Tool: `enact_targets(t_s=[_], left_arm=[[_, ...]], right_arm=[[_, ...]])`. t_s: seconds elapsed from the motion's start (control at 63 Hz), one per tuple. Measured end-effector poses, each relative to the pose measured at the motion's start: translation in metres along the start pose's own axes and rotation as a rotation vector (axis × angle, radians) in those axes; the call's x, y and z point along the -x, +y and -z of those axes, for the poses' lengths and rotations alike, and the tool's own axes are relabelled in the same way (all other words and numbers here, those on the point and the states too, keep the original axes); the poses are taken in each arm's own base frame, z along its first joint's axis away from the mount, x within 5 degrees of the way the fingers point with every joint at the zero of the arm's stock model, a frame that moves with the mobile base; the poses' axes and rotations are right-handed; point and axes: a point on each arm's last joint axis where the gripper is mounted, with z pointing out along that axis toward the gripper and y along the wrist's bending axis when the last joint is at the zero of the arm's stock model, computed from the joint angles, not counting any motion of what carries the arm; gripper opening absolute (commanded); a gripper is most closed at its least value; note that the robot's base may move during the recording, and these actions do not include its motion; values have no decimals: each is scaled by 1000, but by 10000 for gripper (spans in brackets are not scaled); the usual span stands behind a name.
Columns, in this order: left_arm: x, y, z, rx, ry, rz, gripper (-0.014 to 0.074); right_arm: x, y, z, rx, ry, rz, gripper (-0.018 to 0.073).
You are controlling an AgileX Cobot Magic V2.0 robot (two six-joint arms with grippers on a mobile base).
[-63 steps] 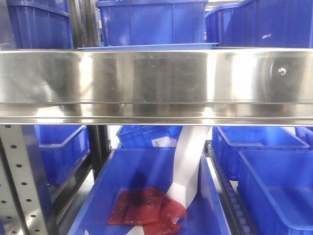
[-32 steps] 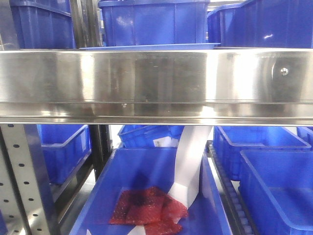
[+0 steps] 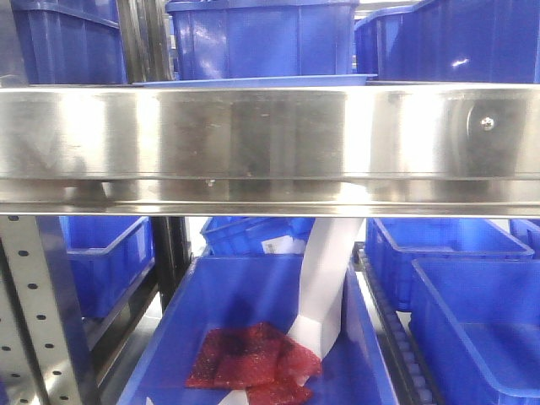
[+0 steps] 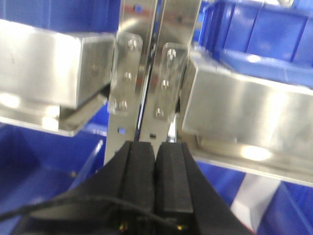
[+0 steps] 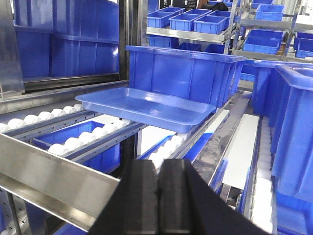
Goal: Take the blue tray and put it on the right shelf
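Blue tray (image 5: 146, 107) stays unmoved on right shelf (image 3: 270, 143) rollers.

Right shelf (image 5: 58, 166) rollers carry blue tray (image 5: 146, 107), blue bin (image 5: 186, 73).

The blue tray (image 5: 146, 106), shallow and glossy, is lying flat and empty on the white rollers of the right shelf (image 5: 58, 169), sitting just in front of a deep bin behind the steel front rail.

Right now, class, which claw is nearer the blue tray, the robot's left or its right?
Right, it appears. The right claw points at the blue tray resting on the shelf rollers just ahead. The left claw faces a metal upright, tray partly seen.
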Motion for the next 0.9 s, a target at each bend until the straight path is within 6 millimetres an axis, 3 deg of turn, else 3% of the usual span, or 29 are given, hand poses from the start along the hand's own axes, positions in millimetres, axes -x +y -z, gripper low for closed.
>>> enact_targets(t_s=[0.905], left_arm=[[6,-4,0,-75,-65,-16,-32]], right_arm=[[0,0,0,0,0,0,54]])
